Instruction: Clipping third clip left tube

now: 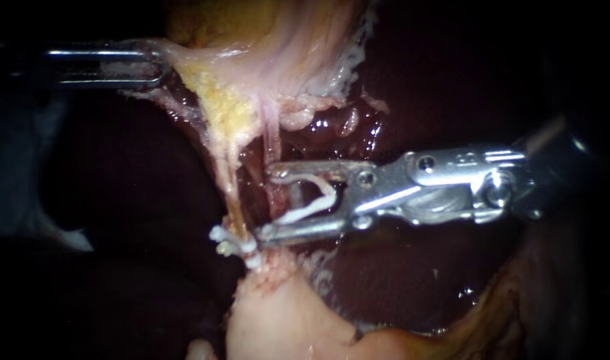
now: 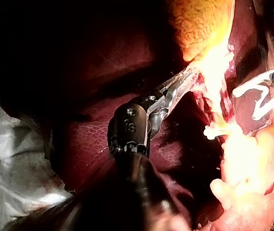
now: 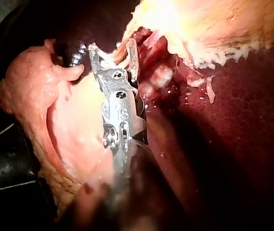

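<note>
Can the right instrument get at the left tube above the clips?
Probably yes. The right instrument, jaws spread on a loaded clip, sits right beside the left tube, above the clips. The left instrument holds tissue taut. A second tube at the jaw tips may crowd it.

The liver (image 1: pixel 451 80) is dark maroon, with fine netted mottling in the wrist views. The stretched tissue (image 1: pixel 278 60) is pale pink and cream with a grainy yellow patch, and white clips (image 1: pixel 235 245) band the tan-pink tube (image 1: pixel 233 200). The left instrument (image 1: pixel 155 67) and right instrument (image 1: pixel 268 200) are bright silver, and the loaded clip (image 1: pixel 315 200) is white.
</note>
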Available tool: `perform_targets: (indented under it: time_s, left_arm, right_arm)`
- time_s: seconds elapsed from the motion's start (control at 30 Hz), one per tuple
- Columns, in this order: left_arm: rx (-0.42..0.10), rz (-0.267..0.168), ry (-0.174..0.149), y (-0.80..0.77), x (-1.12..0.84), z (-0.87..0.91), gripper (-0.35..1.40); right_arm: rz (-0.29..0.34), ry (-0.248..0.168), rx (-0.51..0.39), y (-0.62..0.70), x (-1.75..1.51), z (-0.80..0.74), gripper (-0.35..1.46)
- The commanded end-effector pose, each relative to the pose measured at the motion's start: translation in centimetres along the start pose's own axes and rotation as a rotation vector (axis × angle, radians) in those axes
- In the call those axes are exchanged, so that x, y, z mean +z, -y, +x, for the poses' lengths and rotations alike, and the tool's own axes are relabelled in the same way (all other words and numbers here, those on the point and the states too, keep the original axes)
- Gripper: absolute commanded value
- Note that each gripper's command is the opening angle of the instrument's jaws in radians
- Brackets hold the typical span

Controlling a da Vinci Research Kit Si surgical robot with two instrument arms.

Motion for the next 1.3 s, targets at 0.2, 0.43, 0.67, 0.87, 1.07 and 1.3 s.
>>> perform_targets:
  time_s: [0.2, 0.43, 0.67, 0.87, 1.07, 1.3]
  left_arm:
    - [-0.001, 0.001, 0.0, -0.02, -0.01, 0.01, -0.35]
    - [-0.001, 0.001, 0.0, -0.02, -0.01, 0.01, -0.35]
    - [-0.001, 0.001, 0.0, -0.02, -0.01, 0.0, -0.35]
    - [-0.001, 0.001, 0.0, -0.02, -0.01, 0.0, -0.35]
    - [-0.001, 0.001, 0.0, -0.03, -0.01, 0.0, -0.35]
    - [-0.001, 0.001, 0.0, -0.03, 0.0, 0.01, -0.35]
  right_arm:
    - [0.021, -0.014, 0.028, -0.16, 0.15, -0.12, 0.5]
    - [0.031, -0.019, 0.026, -0.35, 0.23, -0.31, 0.5]
    - [0.08, -0.057, 0.0, -0.48, 0.33, -0.39, 0.49]
    - [0.128, -0.099, -0.013, -0.46, 0.49, -0.34, 0.49]
    - [0.161, -0.13, -0.012, -0.42, 0.69, -0.26, 0.49]
    - [0.168, -0.149, 0.003, -0.41, 0.85, -0.2, 0.48]
